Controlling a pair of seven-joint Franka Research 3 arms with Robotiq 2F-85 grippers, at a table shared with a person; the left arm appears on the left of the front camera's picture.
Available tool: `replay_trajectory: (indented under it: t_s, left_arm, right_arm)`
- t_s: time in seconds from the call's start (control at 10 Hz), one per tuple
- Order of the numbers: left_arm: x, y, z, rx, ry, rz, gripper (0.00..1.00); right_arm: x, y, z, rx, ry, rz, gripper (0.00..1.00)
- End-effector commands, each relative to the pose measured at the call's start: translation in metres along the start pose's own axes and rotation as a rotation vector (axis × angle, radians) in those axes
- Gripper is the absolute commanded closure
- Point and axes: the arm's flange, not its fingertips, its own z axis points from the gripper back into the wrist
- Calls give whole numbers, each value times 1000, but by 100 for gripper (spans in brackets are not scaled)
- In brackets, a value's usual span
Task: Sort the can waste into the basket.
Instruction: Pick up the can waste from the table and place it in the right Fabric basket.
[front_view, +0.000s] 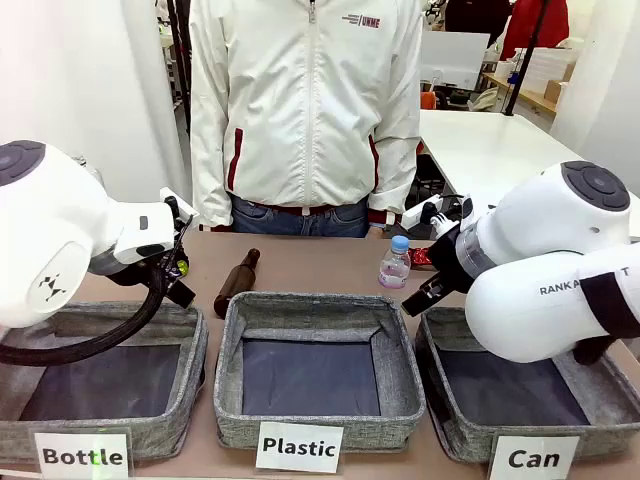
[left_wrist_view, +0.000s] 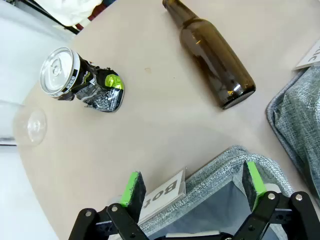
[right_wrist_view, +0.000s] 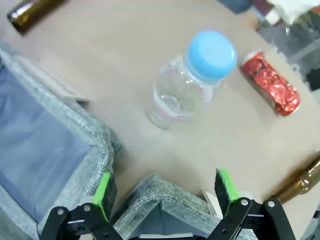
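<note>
A crushed dark can (left_wrist_view: 82, 84) with a silver top and a green mark stands on the table, far ahead of my open left gripper (left_wrist_view: 193, 185). The crushed red can (right_wrist_view: 270, 83) lies beyond and to the right of my open right gripper (right_wrist_view: 165, 191); from the front the red can (front_view: 421, 258) peeks out beside the right gripper (front_view: 428, 292). The grey basket (front_view: 447, 412) marked "Can" stands at the front right, under my right arm, and its corner (right_wrist_view: 150, 186) lies between the right fingers. My left gripper (front_view: 178, 282) hovers over the "Bottle" basket's far edge, holding nothing.
A clear plastic bottle (right_wrist_view: 192, 80) with a blue cap stands upright between the right gripper and the red can. A brown glass bottle (left_wrist_view: 212, 52) lies near the "Plastic" basket (front_view: 318, 350). The "Bottle" basket (front_view: 190, 380) is front left. A person stands at the far side.
</note>
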Motion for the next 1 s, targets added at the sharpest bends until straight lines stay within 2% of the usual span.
replay_trajectory:
  t_s: [0.0, 0.9]
  left_arm:
    - [0, 0, 0, 0, 0, 0, 0]
    - [0, 0, 0, 0, 0, 0, 0]
  right_arm:
    - [0, 0, 0, 0, 0, 0, 0]
    - [0, 0, 0, 0, 0, 0, 0]
